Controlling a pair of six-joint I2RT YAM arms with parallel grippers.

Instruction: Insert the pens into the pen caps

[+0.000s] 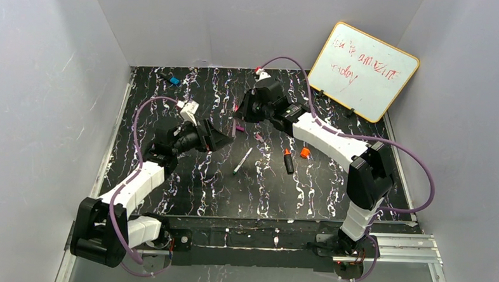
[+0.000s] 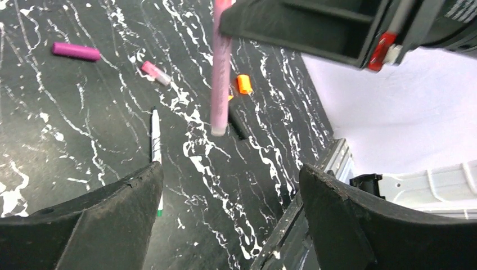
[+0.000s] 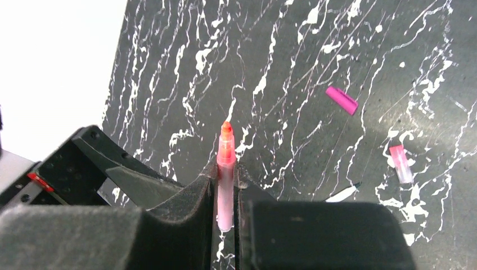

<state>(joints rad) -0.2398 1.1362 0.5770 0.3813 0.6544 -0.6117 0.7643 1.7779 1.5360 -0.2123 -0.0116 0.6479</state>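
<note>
The left gripper [image 2: 229, 171] hangs above the black mat [image 1: 188, 183], spread wide with nothing between its fingers, just beside the right gripper [image 3: 226, 181]. The right gripper is pinched tight on the pink-purple pen [image 3: 226, 160], whose bare tip pokes out past the fingers. On the mat lie the magenta cap [image 2: 76, 51], the white pen [image 1: 243, 160], the pale pink cap [image 2: 156, 73], the black marker [image 1: 288, 162] and, just beside it, the orange cap [image 1: 305, 153]
</note>
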